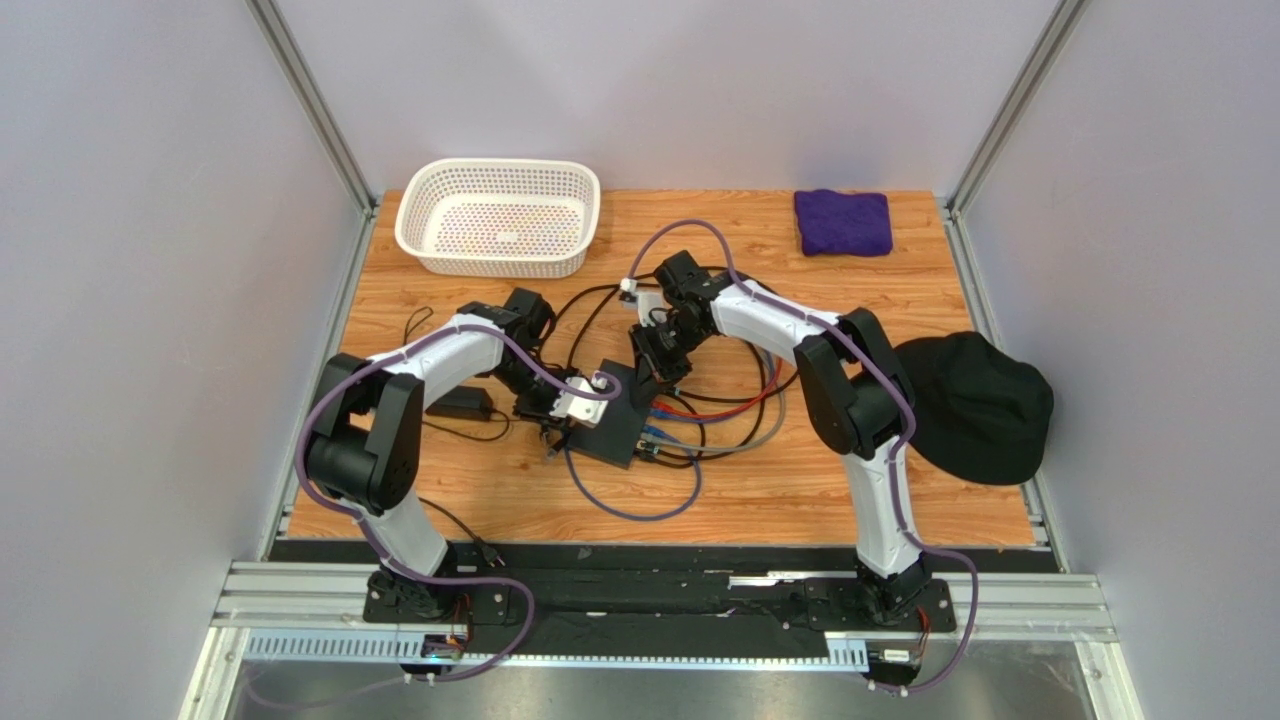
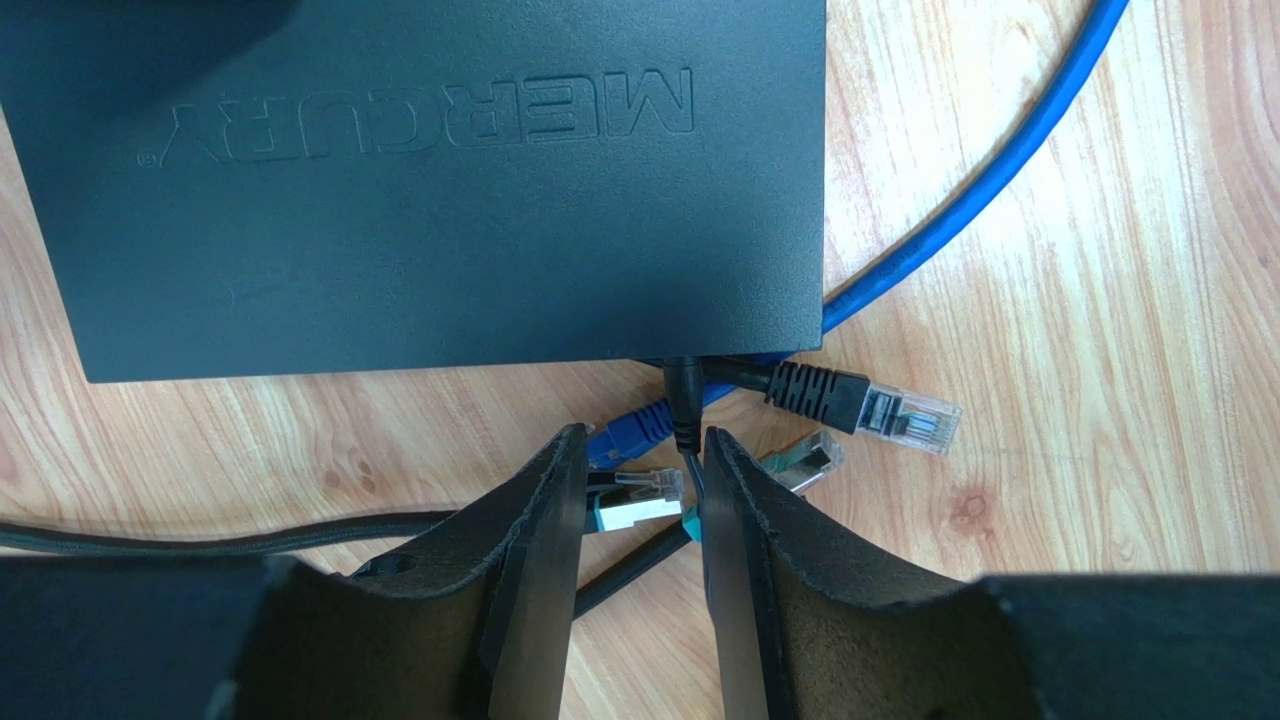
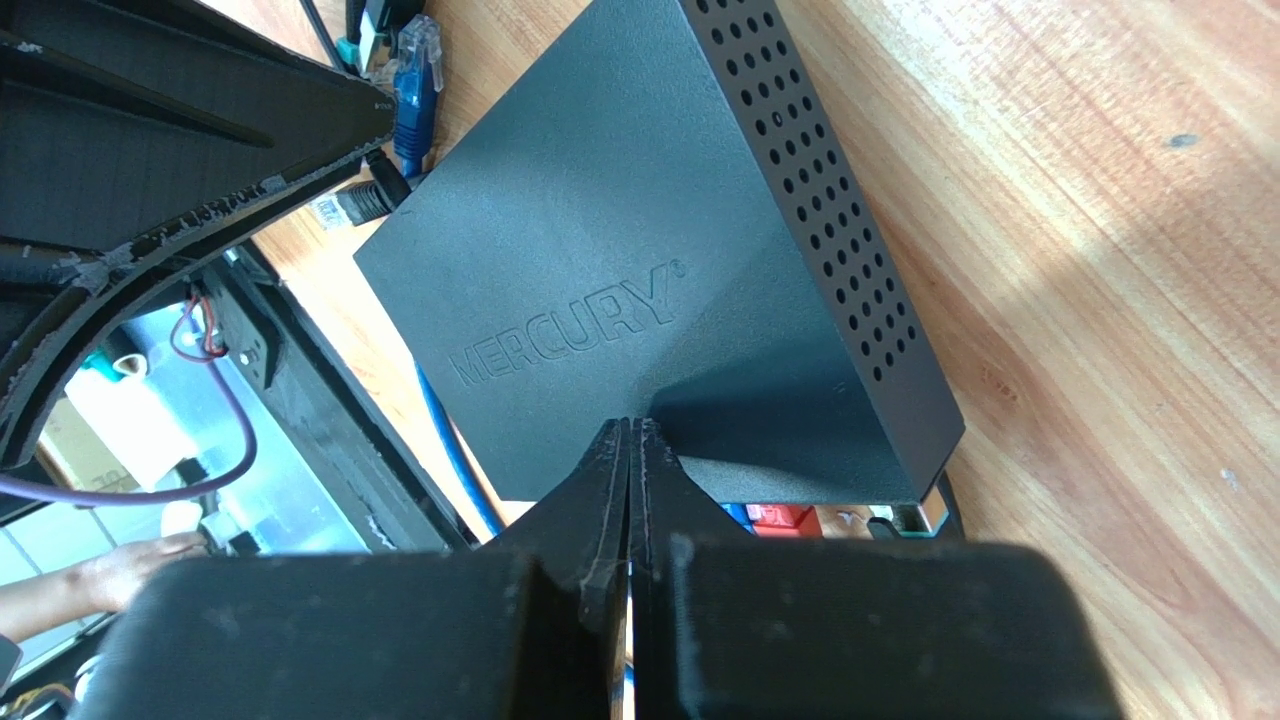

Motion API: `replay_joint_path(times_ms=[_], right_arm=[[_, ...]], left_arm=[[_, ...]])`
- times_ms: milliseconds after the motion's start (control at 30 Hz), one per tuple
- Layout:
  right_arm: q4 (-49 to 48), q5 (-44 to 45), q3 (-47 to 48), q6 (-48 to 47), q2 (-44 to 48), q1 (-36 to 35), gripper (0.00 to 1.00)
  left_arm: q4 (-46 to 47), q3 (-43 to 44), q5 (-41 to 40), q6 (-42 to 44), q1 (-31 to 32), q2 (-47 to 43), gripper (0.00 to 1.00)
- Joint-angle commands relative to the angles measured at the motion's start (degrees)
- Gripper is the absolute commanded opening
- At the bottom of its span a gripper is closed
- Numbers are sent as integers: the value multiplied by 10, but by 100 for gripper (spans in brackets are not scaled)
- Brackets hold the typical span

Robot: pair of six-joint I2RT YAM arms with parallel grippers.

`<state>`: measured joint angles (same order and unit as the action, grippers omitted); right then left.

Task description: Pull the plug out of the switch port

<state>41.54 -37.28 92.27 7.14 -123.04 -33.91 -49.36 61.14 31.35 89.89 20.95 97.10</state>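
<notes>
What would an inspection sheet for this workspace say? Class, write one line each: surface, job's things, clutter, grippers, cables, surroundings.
surface: wooden tabletop.
job's things: black switch lying flat; thin black plug apparently seated in its edge.
clutter: white basket, purple cloth, black cap, black adapter brick.
grippers: left gripper open, straddling the plug's lead; right gripper shut, tips over the switch's top.
cables: loose network plugs beside the switch; blue cable curling past it.
surroundings: plain grey walls; a person's hand and arm beyond the table edge.
</notes>
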Motion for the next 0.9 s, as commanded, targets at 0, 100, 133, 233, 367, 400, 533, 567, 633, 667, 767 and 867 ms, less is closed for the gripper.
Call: replay_joint_path(times_ms=[0,100,133,233,367,400,533,567,633,667,767,867], right_arm=[[-9,102,-16,-17,-6,-11,0],[-9,103,-15,-19,-6,-15,0],[-9,103,-15,-19,-6,-15,0],[-10,104,-16,-19,-5,-16,0],[-10,112,-18,-20,-7,-17,0],[-10,111,-18,-20,-7,-17,0],[-10,110,-16,-20,-10,-17,0],[-10,108,-15,-20,-11,-16,0],[-11,109,-14,-20,-13,-17,0],[-10,109,-13,-19,-14,-17,0],[-10,109,-12,-20,-16,-17,0],[-10,109,-12,-20,-16,-17,0]], left_arm=[[1,-4,5,20,2,0,44],[1,-1,2,18,3,3,45],[1,-2,2,18,2,4,45],[2,-4,-2,20,6,5,45],[15,-8,-15,4,14,6,42],[16,-9,-18,-6,16,8,41],[21,-7,-24,-24,25,8,39],[19,-8,-21,-34,26,8,36],[18,-8,-18,-45,30,10,32],[19,-8,-18,-53,30,12,29],[18,-10,-22,-70,37,12,27],[19,-15,-21,-77,40,7,27]])
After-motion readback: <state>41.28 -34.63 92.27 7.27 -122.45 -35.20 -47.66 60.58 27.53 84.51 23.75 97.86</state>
